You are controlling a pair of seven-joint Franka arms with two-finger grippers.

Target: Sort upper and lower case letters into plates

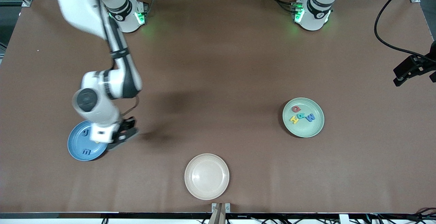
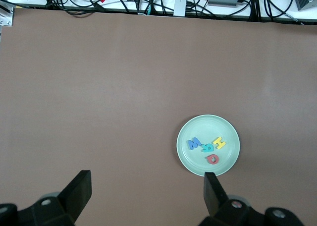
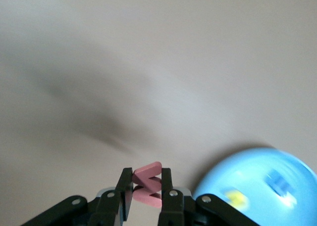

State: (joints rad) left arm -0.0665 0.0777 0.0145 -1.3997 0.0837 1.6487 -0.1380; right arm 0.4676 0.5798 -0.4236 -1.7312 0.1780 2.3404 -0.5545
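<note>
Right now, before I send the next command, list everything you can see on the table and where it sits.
Blue plate: one, toward the right arm's end of the table; two dark letters and a yellow one visible in it.
Pale green plate: one, toward the left arm's end; holds four letters: red, yellow, teal, blue.
Cream plate: one, between them, nearest the front camera; nothing seen in it.
Pink-red letter: one, zigzag-shaped, pinched in the right gripper.
Right gripper: shut on that letter, over the table beside the blue plate's rim.
Left gripper: open, waiting high above the table.
</note>
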